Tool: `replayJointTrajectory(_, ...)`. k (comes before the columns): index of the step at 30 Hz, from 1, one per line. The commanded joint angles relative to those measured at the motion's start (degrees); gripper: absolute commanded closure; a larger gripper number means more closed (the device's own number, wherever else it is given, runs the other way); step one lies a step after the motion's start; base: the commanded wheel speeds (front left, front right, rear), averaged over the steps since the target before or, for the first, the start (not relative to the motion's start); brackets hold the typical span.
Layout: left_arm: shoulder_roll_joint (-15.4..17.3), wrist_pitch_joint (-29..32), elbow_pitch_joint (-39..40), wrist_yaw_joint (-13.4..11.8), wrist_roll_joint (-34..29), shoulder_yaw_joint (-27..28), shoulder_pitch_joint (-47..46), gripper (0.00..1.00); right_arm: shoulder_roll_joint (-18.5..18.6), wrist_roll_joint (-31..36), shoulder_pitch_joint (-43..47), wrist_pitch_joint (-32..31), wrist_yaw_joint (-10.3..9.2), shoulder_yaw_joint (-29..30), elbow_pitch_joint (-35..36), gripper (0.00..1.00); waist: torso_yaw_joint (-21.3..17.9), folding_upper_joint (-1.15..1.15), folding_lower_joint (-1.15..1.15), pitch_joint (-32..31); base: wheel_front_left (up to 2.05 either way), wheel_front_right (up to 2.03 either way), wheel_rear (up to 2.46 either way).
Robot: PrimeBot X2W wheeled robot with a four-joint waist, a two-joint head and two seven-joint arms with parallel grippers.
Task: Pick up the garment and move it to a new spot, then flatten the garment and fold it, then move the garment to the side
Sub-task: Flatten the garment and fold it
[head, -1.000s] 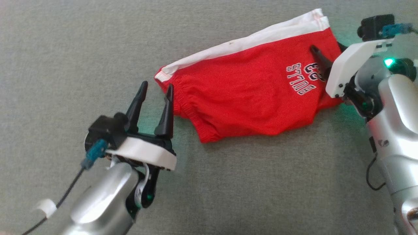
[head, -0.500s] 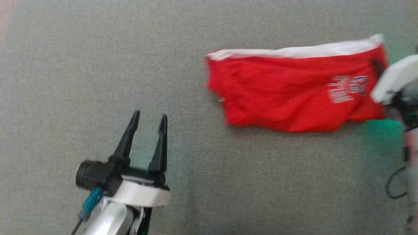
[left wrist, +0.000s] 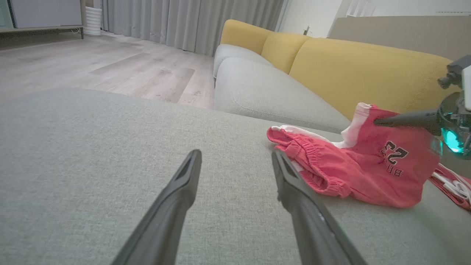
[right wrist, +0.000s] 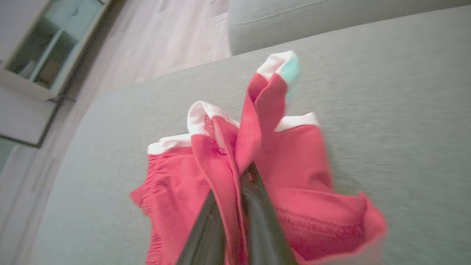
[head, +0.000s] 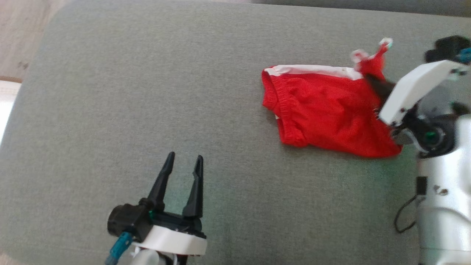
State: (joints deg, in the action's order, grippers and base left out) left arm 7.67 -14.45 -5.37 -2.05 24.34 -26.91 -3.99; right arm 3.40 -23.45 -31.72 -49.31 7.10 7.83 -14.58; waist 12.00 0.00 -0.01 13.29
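**Grey seat, red shorts pinched at one end**

Grey upholstery covers the wide seat (head: 147, 92) that spreads across the head view, with pale wooden floor (head: 22, 33) showing past its far left corner. Red shorts (head: 323, 114) with a white band along their far edge lie on the right part of this seat. Their elastic waistband end rests on the fabric and points toward the middle.

The right gripper (head: 371, 78) is clamped on the shorts' other end, its two dark fingers pressed together with red cloth caught between them. Cloth bunches around the fingers and rises in a twisted peak with a white tip beyond them. In the left wrist view that end is raised off the seat and hangs from the fingers, with a dark "23" (left wrist: 395, 152) on its draped face, while the lower hem touches the seat.

The left gripper (head: 184, 157) stands low near the seat's front edge, well apart from the shorts. Its fingers are spread wide and nothing lies between them. Behind the shorts, the left wrist view shows a sofa with yellow back cushions (left wrist: 353, 70) and grey curtains (left wrist: 184, 18).
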Motion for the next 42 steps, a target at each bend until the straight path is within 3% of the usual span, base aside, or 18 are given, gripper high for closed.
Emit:
replayJointTrajectory(1, -0.85, -0.54, 0.78, 0.9, -0.86, 2.21, -0.56, 0.0, -0.48, -4.54, -1.35, 0.94, 0.39, -4.18, 0.98, 1.0, 1.33, 0.0, 0.01, -0.49, 0.0, 0.0, 0.0)
replayJointTrajectory(8, -3.43, -0.54, -3.22, 3.96, -3.14, 0.9, 0.41, 0.0, -0.51, -17.16, -4.53, 11.9, 0.39, -12.09, -13.53, 1.0, 5.36, 0.0, 0.01, -1.67, 0.0, 0.0, 0.0)
replayJointTrajectory(15, -4.37, -0.54, -5.14, 4.54, -3.93, 1.04, 1.41, 0.0, -0.51, -28.36, -9.96, 19.99, 0.39, -20.62, -24.04, 1.0, 6.81, 0.0, 0.01, -2.34, 0.0, 0.0, 0.0)
replayJointTrajectory(16, -4.45, -0.54, -5.42, 4.57, -4.04, 1.06, 1.57, 0.0, -0.51, -29.38, -10.99, 21.53, 0.39, -22.2, -25.36, 0.73, 6.77, 0.0, 0.01, -2.38, 0.0, 0.0, 0.0)
replayJointTrajectory(17, -4.51, -0.54, -5.63, 4.63, -4.14, 1.09, 1.65, 0.0, -0.51, -30.22, -11.94, 22.9, 0.39, -23.72, -26.68, 0.15, 6.69, 0.0, 0.01, -2.41, 0.0, 0.0, 0.0)
replayJointTrajectory(18, -4.57, -0.54, -5.8, 4.69, -4.22, 1.12, 1.7, 0.0, -0.52, -31.21, -12.73, 24.02, 0.39, -25.12, -28.0, 0.0, 6.59, 0.0, 0.01, -2.5, 0.0, 0.0, 0.0)
replayJointTrajectory(23, -4.71, -0.54, -6.43, 4.77, -4.33, 1.74, 1.86, 0.0, -0.52, -36.57, -14.84, 27.63, 0.39, -32.15, -31.45, 0.0, 5.19, 0.0, 0.01, -3.02, 0.0, 0.0, 0.0)
replayJointTrajectory(30, -4.76, -0.54, -6.59, 4.54, -5.21, 3.88, 2.51, 0.0, -0.52, -44.97, -12.6, 34.44, 0.39, -39.39, -25.58, 0.0, 1.1, 0.0, 0.01, -4.73, 0.0, 0.0, 0.0)
replayJointTrajectory(33, -4.77, -0.54, -6.11, 4.34, -5.56, 5.47, 3.22, 0.0, -0.2, -38.58, -11.7, 41.23, 0.39, -40.48, -23.65, 0.0, -1.36, 0.0, 0.01, -5.74, 0.0, 0.0, 0.0)
replayJointTrajectory(36, -4.75, -0.54, -5.42, 4.26, -6.19, 7.31, 4.16, 0.0, 4.21, -25.27, -10.22, 50.03, 0.39, -40.97, -22.22, 0.0, -3.61, 0.0, 0.01, -6.97, 0.0, 0.0, 0.0)
replayJointTrajectory(42, -4.64, -0.54, -4.06, 4.38, -8.0, 10.63, 6.43, 0.0, 9.76, -8.39, -0.94, 59.13, 0.39, -32.17, -18.98, 0.0, -6.89, 0.0, 0.01, -9.6, 0.0, 0.0, 0.0)
